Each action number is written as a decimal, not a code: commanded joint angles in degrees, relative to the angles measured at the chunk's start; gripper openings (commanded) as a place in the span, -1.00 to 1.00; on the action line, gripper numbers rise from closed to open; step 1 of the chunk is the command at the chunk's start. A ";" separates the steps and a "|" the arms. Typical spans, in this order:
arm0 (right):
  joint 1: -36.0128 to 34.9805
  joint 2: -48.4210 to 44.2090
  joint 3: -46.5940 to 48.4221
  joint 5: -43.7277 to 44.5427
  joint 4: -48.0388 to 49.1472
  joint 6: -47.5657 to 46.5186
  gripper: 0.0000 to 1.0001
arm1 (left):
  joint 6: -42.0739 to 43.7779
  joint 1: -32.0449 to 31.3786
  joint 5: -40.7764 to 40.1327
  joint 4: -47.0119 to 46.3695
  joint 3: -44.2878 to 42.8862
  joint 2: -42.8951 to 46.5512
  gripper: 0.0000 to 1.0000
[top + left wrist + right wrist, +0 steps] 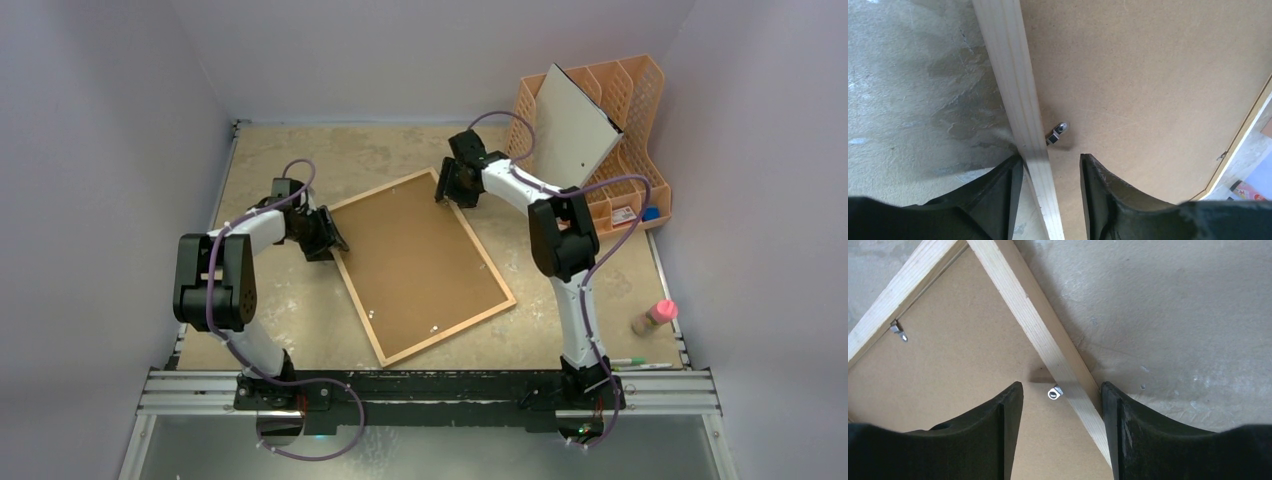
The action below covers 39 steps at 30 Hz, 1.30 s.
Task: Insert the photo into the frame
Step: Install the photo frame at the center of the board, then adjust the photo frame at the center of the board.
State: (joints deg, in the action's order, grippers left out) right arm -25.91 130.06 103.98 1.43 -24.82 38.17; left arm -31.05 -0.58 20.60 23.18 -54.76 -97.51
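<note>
The frame (450, 332) lies back-up and flat on the worktop (300, 320), with a brown hardboard backing panel (420, 265) seated inside its light wooden rails. Both arms are at its far end. The left gripper (1050, 162) straddles 1 long rail: its outer jaw sits against the rail's worktop side, while its inner jaw hangs over the hardboard clear of the wood, so the jaws are released and hold nothing. Just ahead of and between them a small metal turn clip (1058, 132) reaches from the rail onto the panel. The right gripper (1062, 390) is near the far corner. Its jaws are also parted and empty, 1 over the panel and 1 over bare worktop, with the rail and another clip (1054, 392) between them. A 2nd clip (898, 331) shows ahead to the left on the adjoining rail. The photo is in none of the 3 views, and I cannot tell whether it lies under the panel. I judge the frame stiff but light. A glass pane is probably hidden underneath, so it is fragile and should be slid or lifted level by 2 opposite rails, never pried at 1 corner. The thin rail is the natural place to pinch. The clips are tiny and will probably need a fingertip nudge sideways. The panel is thin and springy and is best lifted at an edge.
</note>
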 commanded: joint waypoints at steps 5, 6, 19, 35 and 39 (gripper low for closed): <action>-0.46 -1.51 -4.94 -16.51 3.68 -9.28 0.23 | -3.36 -0.25 6.33 -4.07 -0.80 -0.02 0.02; -0.41 -1.81 -5.77 -17.68 4.58 -9.54 0.23 | -3.73 -0.24 7.32 -4.90 -1.20 -0.68 0.02; -0.18 -8.47 -19.26 -27.04 14.32 -11.38 0.20 | -7.46 -0.39 15.27 -14.04 -23.73 -19.89 0.02; -0.03 -18.78 -21.05 1.24 7.84 -7.11 0.36 | -0.09 4.06 3.18 -5.65 -33.73 -20.79 0.21; -0.02 -20.11 -18.60 7.09 7.44 -7.55 0.43 | 1.77 6.15 -3.99 -0.87 -32.14 -14.03 0.36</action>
State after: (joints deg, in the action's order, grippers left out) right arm -26.04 114.28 81.01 0.58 -15.62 29.63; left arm -32.88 2.76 24.16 17.15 -87.29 -121.23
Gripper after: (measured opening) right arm 0.703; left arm 0.651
